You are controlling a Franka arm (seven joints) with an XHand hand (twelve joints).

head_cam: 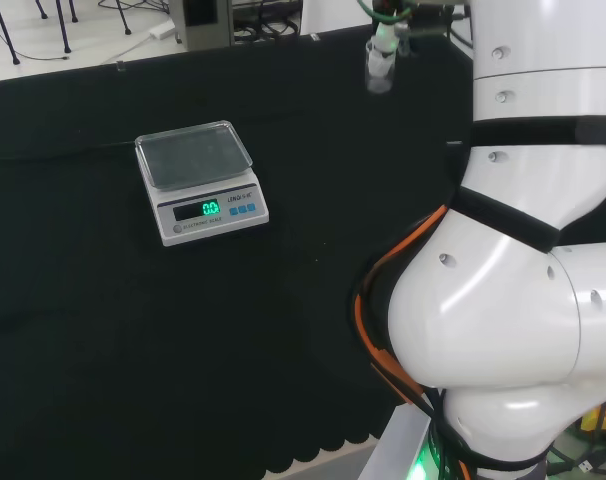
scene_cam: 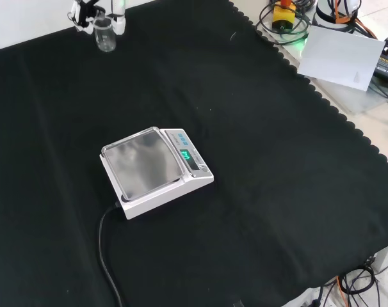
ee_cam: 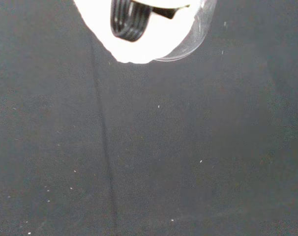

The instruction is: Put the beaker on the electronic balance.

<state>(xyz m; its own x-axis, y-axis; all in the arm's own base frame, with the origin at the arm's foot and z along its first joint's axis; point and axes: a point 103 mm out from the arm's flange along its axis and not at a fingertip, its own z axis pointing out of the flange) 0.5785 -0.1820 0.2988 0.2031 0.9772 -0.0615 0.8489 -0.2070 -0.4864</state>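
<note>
One electronic balance (scene_cam: 157,170) sits mid-cloth on the black bench cloth (scene_cam: 277,160), its steel pan bare and display lit. One clear glass beaker (scene_cam: 105,34), contents hard to make out, is at the front view's top edge, well apart from it, pinched between the fingers of the hand (scene_cam: 85,14), itself largely cut off.

Black cloth (scene_cam: 258,192) is covering the counter in front of me, its scalloped hem (scene_cam: 322,102) hanging along one side in the front view. Past the far edge in the head view, a pale floor (head_cam: 73,50) is showing, with dark chair legs (head_cam: 43,25) and loose cables (head_cam: 133,15) lying about. A white sheet (scene_cam: 341,57) is lying beside tangled wires (scene_cam: 290,22).
</note>
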